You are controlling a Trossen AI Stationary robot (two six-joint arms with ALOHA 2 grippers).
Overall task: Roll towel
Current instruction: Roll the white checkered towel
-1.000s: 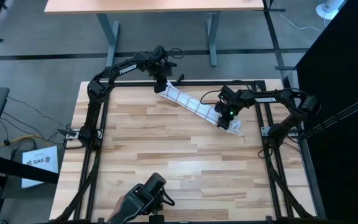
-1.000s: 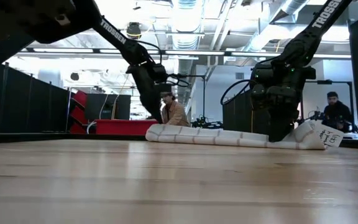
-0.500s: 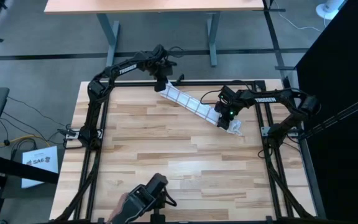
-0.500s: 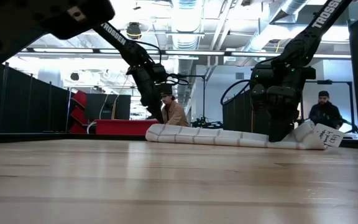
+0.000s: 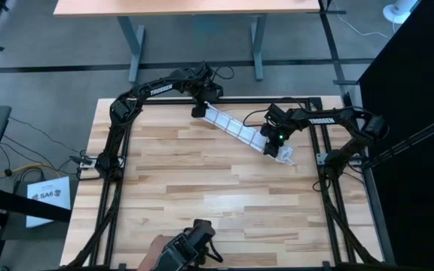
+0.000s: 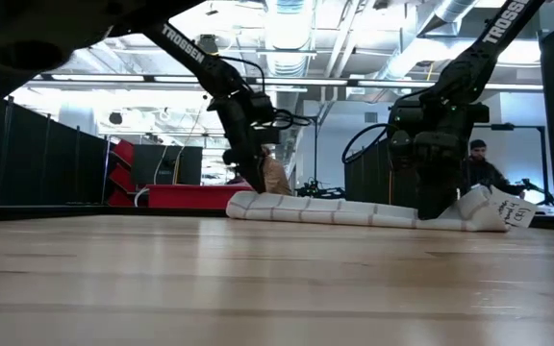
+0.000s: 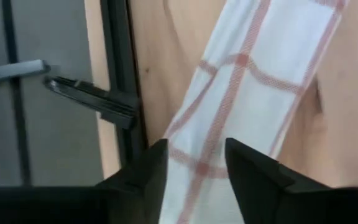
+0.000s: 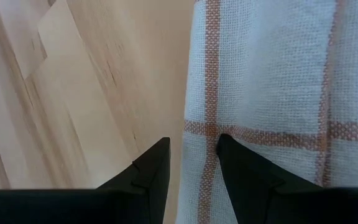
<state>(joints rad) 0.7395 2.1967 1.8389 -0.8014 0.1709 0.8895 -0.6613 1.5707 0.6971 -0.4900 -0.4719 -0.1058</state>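
Your desk (image 5: 202, 188) carries one thing that matters: the towel (image 5: 236, 129), lying as a long narrow band across the far side, slanting from the far edge near the left arm toward the right arm. In the low view it sits as a low, flattened strip, so judge it folded or loosely rolled lengthwise, not yet a tight roll.

Your left pincer (image 5: 200, 111) is down at the far end of the towel; its wrist view shows the fingers slightly parted, straddling the towel's edge without clearly clamping it. Your right pincer (image 5: 269, 145) stands on the near end, fingers a little apart, one tip on the cloth and one beside it on the wood; no firm hold shows there either. The small tag (image 6: 510, 211) sticks out beyond it.

You appear to be at the gripping step. Next, close on one end and turn it over onto itself, keeping the other end pinned.
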